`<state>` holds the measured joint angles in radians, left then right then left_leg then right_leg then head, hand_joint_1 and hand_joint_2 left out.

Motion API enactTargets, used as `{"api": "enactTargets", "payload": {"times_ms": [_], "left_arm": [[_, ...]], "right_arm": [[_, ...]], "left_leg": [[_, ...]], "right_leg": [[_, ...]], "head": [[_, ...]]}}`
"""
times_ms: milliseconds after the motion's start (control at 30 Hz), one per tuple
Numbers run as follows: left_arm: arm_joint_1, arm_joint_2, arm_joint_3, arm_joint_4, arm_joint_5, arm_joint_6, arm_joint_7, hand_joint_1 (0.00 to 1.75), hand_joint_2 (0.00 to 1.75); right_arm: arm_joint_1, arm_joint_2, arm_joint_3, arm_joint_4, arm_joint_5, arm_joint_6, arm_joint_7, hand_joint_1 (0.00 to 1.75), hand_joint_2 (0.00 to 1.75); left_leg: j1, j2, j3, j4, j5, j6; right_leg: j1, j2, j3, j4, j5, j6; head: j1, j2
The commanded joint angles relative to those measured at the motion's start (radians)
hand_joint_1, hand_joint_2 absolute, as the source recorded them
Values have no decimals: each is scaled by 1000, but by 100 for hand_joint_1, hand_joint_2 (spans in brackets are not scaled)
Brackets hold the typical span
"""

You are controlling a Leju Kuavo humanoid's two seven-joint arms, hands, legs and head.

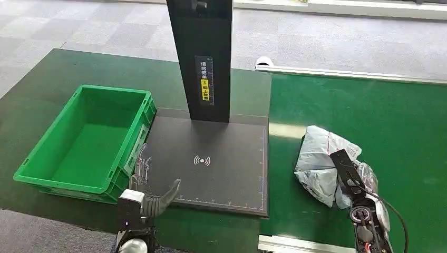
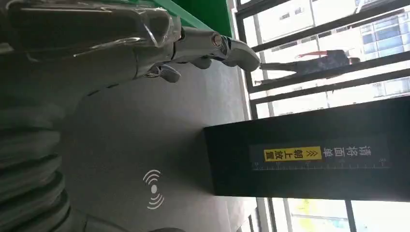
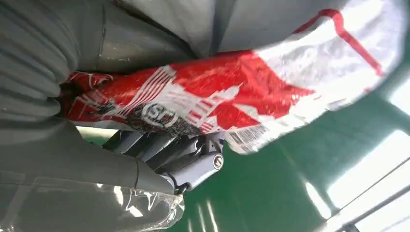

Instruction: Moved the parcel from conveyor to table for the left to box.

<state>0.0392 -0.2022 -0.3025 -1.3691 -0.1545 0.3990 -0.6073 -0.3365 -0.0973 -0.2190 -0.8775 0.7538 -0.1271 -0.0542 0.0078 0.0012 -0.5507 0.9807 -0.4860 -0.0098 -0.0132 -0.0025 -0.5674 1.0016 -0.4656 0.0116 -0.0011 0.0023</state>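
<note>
A crumpled grey parcel [image 1: 321, 158] lies on the green conveyor belt [image 1: 369, 100], just right of the black scan table [image 1: 221, 179]. My right hand [image 1: 366, 179] is at the parcel's near right side. In the right wrist view the parcel [image 3: 251, 92], printed red and white, sits between the thumb [image 3: 145, 34] and the fingers [image 3: 193, 164], which grip it. My left hand [image 1: 145, 174] hovers over the table's front left corner with its fingers spread and nothing in it; its fingers [image 2: 227, 46] show in the left wrist view above the dark table top [image 2: 145, 135].
An empty green crate [image 1: 113, 92] stands left of the scan table. A tall black post [image 1: 203, 58] with a yellow label rises from the table's back edge. The conveyor's metal rim [image 1: 295, 245] runs along the near side.
</note>
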Motion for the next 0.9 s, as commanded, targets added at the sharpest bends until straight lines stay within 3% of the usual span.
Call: {"api": "enactTargets", "payload": {"times_ms": [33,100,133,167,300,533,567,600,767,900], "left_arm": [[20,1,30,-10,14,19,-22,0,175],[21,0,31,-13,18,22,-28,0,175],[20,-6,34,-12,35,29,-44,0,175],[10,-6,35,9,44,34,-53,0,175],[8,-6,35,13,46,35,-55,0,175],[7,-5,33,14,47,36,-58,0,175],[1,-4,40,18,48,49,-68,0,175],[-10,1,48,26,49,50,-69,0,175],[-54,-6,59,51,38,20,-65,0,175],[-78,-11,58,74,32,8,-58,0,175]], "right_arm": [[79,94,-41,-321,-66,-149,-142,175,175],[97,104,-45,-370,-90,-188,-185,175,175],[155,130,-54,-506,-209,-310,-334,175,175],[251,160,-21,-693,-286,-326,-370,175,175],[245,153,-18,-675,-288,-326,-371,175,175],[246,150,-8,-672,-317,-335,-395,175,175],[273,117,82,-684,-387,-130,-357,175,175],[281,120,175,-680,-337,-16,-331,175,175],[260,151,460,-571,-213,67,-343,175,175],[249,158,556,-493,-193,109,-342,175,175]], "left_leg": [[0,2,1,-1,0,0],[0,2,1,-1,0,0],[0,2,1,-1,0,0],[0,-4,-1,-1,-1,-1],[0,2,0,-1,-1,0],[0,0,1,-1,0,0],[0,1,1,-2,0,0],[0,1,1,-2,0,0],[1,9,3,-3,-1,-1],[3,5,2,-2,0,-1]], "right_leg": [[0,2,0,-1,0,-1],[0,2,0,0,0,-1],[0,3,0,-1,0,-1],[0,-4,-1,0,-2,-1],[0,2,0,-1,0,-1],[0,0,0,0,0,0],[0,1,0,-1,0,-1],[0,1,0,-1,0,-1],[1,9,0,-1,1,-1],[3,5,1,-1,0,-1]], "head": [[0,0],[0,0],[0,0],[0,0],[0,0],[0,0],[0,0],[0,0],[0,0],[0,0]]}}
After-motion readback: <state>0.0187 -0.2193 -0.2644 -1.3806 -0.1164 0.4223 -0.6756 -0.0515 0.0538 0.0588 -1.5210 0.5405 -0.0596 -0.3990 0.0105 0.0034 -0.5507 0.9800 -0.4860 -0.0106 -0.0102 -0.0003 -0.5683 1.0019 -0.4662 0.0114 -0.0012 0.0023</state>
